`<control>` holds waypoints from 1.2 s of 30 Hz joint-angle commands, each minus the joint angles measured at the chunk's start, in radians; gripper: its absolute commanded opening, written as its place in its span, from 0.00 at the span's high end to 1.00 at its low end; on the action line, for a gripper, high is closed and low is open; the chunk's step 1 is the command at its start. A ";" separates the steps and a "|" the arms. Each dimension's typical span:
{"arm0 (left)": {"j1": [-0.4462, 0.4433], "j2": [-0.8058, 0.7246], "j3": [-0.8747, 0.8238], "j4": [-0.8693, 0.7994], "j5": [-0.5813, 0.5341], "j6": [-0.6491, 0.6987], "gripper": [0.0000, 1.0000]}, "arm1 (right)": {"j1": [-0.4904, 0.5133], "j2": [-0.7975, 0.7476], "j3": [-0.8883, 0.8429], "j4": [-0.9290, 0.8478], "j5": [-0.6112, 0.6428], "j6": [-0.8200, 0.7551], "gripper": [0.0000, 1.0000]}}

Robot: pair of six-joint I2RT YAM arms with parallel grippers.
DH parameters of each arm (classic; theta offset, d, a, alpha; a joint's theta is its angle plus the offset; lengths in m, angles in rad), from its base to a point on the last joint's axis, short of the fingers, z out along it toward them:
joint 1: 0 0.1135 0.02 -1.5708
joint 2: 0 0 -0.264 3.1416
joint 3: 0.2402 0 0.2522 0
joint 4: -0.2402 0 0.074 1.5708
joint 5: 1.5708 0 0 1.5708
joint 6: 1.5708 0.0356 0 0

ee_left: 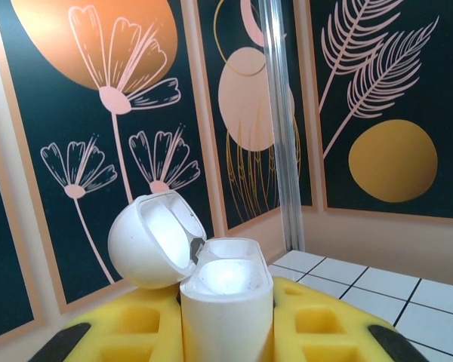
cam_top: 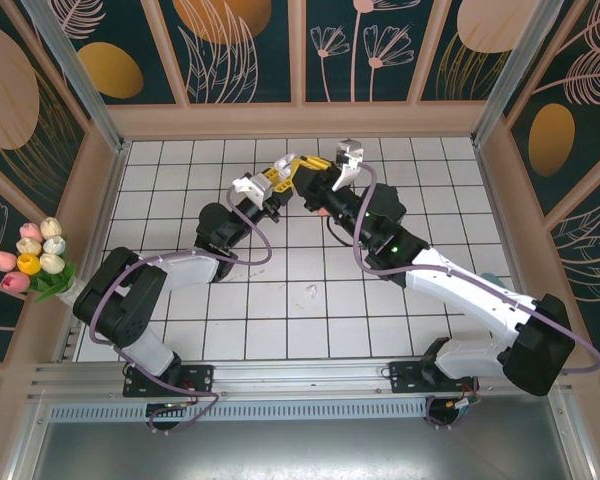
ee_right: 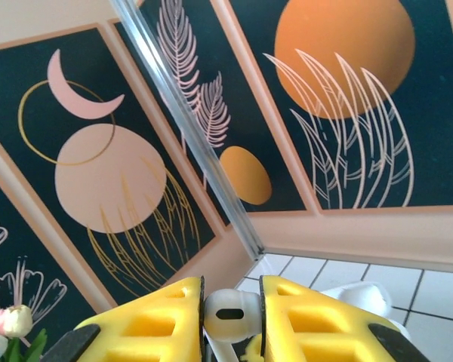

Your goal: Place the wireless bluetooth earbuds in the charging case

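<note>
Gripping the charging case (ee_left: pixel 226 302) by its white body, the left gripper (ee_left: pixel 226 335) is clamped tight on it. The lid (ee_left: pixel 147 241) is swung back to the left and the well faces up. The right gripper (ee_right: pixel 232 332) pinches a white earbud (ee_right: pixel 230 311) between its yellow fingers (ee_right: pixel 158 324) — jaws nearly closed around it. Seen from above, both grippers meet tip to tip over the far middle of the tiled table (cam_top: pixel 280 300) — well clear of the near edge.
</note>
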 commanded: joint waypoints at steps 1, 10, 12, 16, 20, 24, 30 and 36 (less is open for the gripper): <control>-0.009 -0.031 0.034 -0.006 -0.004 -0.017 1.00 | -0.010 0.033 -0.005 0.110 -0.059 -0.008 0.77; -0.012 -0.047 0.025 0.010 -0.008 -0.023 1.00 | -0.033 0.097 -0.022 0.174 -0.059 0.024 0.77; -0.012 -0.050 0.022 0.012 -0.008 -0.024 1.00 | -0.040 0.106 -0.027 0.180 -0.059 0.035 0.78; -0.012 -0.055 0.020 0.012 -0.008 -0.024 1.00 | -0.057 0.118 -0.040 0.200 -0.059 0.060 0.77; -0.013 -0.056 0.023 0.013 -0.006 -0.023 1.00 | -0.062 0.133 -0.041 0.208 -0.089 0.070 0.77; -0.011 -0.058 0.026 0.008 -0.004 -0.023 1.00 | -0.064 0.157 -0.037 0.222 -0.097 0.080 0.77; -0.013 -0.065 0.025 0.003 0.001 -0.021 1.00 | -0.066 0.185 -0.024 0.233 -0.101 0.087 0.78; -0.012 -0.075 0.022 -0.002 0.005 -0.017 1.00 | -0.077 0.195 -0.027 0.249 -0.091 0.097 0.78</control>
